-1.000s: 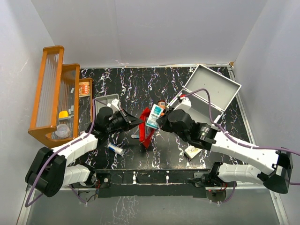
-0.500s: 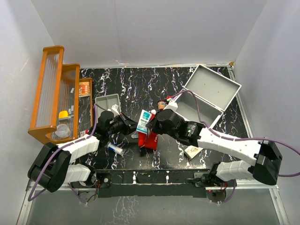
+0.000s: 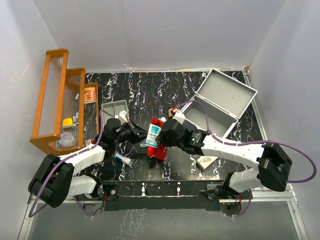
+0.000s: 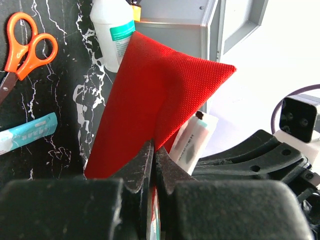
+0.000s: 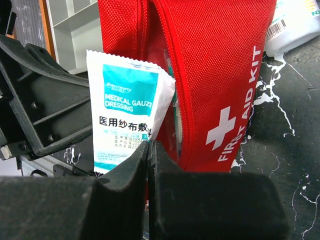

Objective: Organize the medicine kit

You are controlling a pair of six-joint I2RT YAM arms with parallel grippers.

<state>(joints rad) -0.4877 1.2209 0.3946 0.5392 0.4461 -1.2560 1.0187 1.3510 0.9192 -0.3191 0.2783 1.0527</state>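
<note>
The medicine kit, a light-grey metal case, stands open at the back right of the table. In front of it a red first-aid pouch stands upright, its zip open. My left gripper is shut on the pouch's fabric edge, pinched at the fingertips. My right gripper is shut on a white-and-teal medical gauze dressing packet, held just left of the pouch by its opening. From above, the packet sits between the two grippers.
A wooden rack stands at the left with a small grey tray beside it. A white tube and a small box lie near the front. Orange scissors, a teal packet and a white bottle lie around the pouch.
My right gripper has carried the gauze packet left and down to the pouch's open side. The pouch now shows more of its front from above in my left gripper's hold.
</note>
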